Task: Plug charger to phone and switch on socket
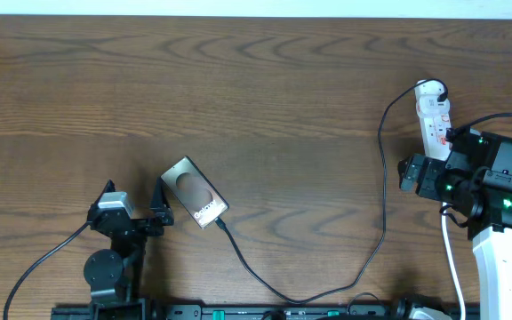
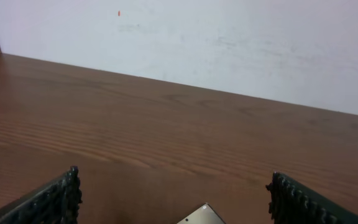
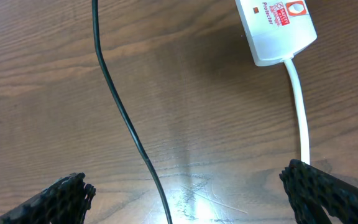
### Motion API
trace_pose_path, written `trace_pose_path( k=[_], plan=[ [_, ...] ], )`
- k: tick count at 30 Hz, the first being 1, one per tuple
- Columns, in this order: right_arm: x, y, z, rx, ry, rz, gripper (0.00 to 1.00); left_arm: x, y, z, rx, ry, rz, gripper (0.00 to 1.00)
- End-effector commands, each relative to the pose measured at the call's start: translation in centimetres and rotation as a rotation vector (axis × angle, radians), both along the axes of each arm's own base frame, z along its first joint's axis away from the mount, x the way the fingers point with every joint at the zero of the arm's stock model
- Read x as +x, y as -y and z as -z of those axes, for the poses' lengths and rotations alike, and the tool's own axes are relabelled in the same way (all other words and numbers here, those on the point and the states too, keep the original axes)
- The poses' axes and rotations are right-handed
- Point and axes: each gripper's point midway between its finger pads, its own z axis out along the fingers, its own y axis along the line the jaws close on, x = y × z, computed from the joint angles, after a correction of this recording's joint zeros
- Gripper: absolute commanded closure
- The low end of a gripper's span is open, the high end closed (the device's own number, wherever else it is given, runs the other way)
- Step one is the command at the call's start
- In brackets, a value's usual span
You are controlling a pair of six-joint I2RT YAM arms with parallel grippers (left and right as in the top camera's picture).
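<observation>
The phone (image 1: 196, 192) lies flat and slanted on the wooden table, left of centre. Only one of its corners (image 2: 202, 215) shows in the left wrist view. The charger cable (image 1: 384, 169) runs from the top of the white socket (image 1: 434, 116) down and round to the phone's near end, where its tip meets the phone. My left gripper (image 1: 135, 193) stands open just left of the phone, holding nothing (image 2: 174, 176). My right gripper (image 1: 406, 174) hangs open below the socket (image 3: 276, 26), empty (image 3: 186, 175), with the cable (image 3: 120, 107) crossing the table beneath it.
The socket's white cord (image 3: 301, 106) runs toward my right finger (image 3: 319, 190). A pale wall (image 2: 229, 43) rises behind the table's far edge. Thick black robot cables trail along the near edge (image 1: 38, 267).
</observation>
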Motion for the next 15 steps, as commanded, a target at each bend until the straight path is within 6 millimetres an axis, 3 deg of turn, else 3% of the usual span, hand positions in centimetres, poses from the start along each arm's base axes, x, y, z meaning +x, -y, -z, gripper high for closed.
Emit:
trace_pose_path(
  k=[1,15],
  plan=[
    [-0.02,-0.24,0.02,0.006,0.002,-0.001,0.01,-0.16,0.04,1.48,0.013,-0.051,0.006,0.07],
    [-0.02,-0.24,0.02,0.006,0.002,-0.001,0.01,-0.13,0.18,1.35,-0.006,-0.046,0.012,0.07]
  ],
)
